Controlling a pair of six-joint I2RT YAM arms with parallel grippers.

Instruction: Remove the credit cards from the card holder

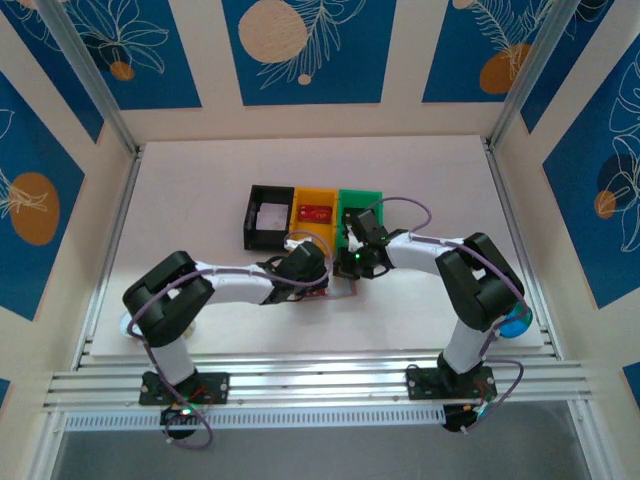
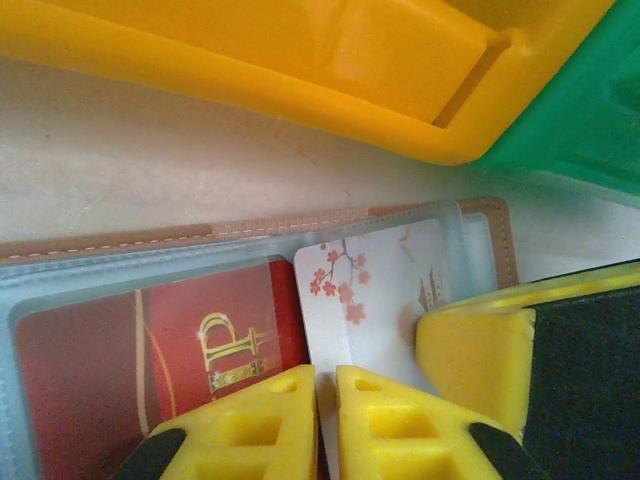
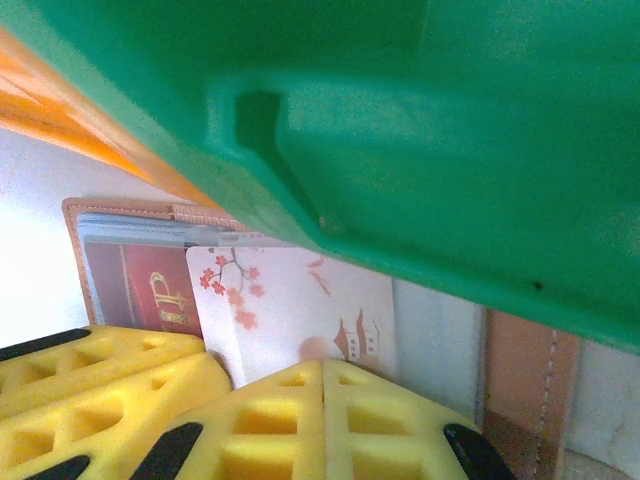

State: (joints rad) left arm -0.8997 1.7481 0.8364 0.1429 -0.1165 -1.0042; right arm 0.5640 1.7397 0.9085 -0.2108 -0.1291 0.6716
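The tan card holder (image 2: 150, 240) lies open on the table in front of the bins, also seen in the top view (image 1: 340, 292). A red card with gold letters (image 2: 150, 350) sits inside its left clear pocket. A white card with red blossoms (image 2: 370, 290) sticks partly out of the pocket beside it. My left gripper (image 2: 326, 372) is closing at the white card's left edge. My right gripper (image 3: 323, 365) is shut on the white card (image 3: 290, 300). One of its fingers (image 2: 475, 360) stands just right of my left gripper.
A black bin (image 1: 270, 215), a yellow bin (image 1: 300, 232) and a green bin (image 1: 360, 200) stand in a row just behind the card holder. The yellow bin's wall (image 2: 300, 60) and the green bin's wall (image 3: 450, 120) hang close over both grippers. A red card (image 1: 314, 213) lies in the yellow bin.
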